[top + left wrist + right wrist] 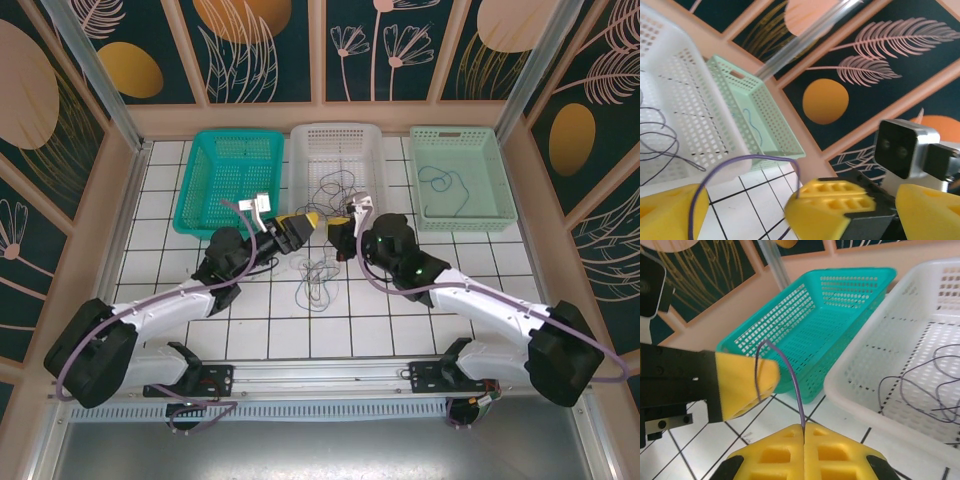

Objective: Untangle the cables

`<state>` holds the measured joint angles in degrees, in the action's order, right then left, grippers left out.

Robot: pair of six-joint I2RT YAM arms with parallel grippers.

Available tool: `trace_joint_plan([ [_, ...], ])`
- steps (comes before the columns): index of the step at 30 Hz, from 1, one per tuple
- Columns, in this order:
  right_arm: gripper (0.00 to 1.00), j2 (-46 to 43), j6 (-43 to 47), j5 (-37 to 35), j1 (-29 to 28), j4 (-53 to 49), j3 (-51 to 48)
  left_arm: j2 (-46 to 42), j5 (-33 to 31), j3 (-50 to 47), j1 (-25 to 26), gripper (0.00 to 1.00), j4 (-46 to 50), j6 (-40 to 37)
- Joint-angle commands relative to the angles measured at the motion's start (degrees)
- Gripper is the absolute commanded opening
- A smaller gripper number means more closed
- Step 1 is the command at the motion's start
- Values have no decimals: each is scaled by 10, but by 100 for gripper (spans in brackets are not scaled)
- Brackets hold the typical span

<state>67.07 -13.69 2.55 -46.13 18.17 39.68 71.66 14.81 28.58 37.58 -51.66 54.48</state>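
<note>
My right gripper is clamped on a thin greyish-purple wire arcing toward 10 o'clock past my left gripper, whose yellow fingers stand apart. More thin tangled wires lie on the white tiled table at 6 o'clock.

Lower end of purple cable out of sight inside the closed right pincer

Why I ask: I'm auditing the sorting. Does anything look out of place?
Yes. A small clump of cables lies loose on the white tiles between the arms, short of the white basket. One purple cable is strung in the air: the right gripper is shut on it, and it arches toward the left gripper. Nothing looks damaged.
</note>
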Motion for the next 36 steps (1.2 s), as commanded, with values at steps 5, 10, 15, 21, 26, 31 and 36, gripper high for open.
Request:
trace_joint_plan([
  [5, 0, -27, 20, -59, -3, 3, -6, -104, -97, -38, 2, 96, 118, 19],
  [10, 0, -28, 14, -79, -4, 15, -11, -151, -82, -32, 2, 96, 140, 36],
  [15, 0, -21, 13, -111, -10, 40, -11, -105, -27, -20, 18, 96, 50, 106],
  [21, 0, -5, 19, -125, -31, 70, -5, -9, 6, 3, 36, 96, -75, 171],
  [26, 0, 15, 44, -136, -61, 69, 3, 29, 9, 39, 36, 96, -105, 179],
  [31, 0, 15, 51, -135, -76, 84, -9, 49, 8, 74, 36, 97, -92, 174],
  [36, 0, 13, 62, -120, -84, 92, -15, 77, 1, 89, 36, 92, -94, 175],
])
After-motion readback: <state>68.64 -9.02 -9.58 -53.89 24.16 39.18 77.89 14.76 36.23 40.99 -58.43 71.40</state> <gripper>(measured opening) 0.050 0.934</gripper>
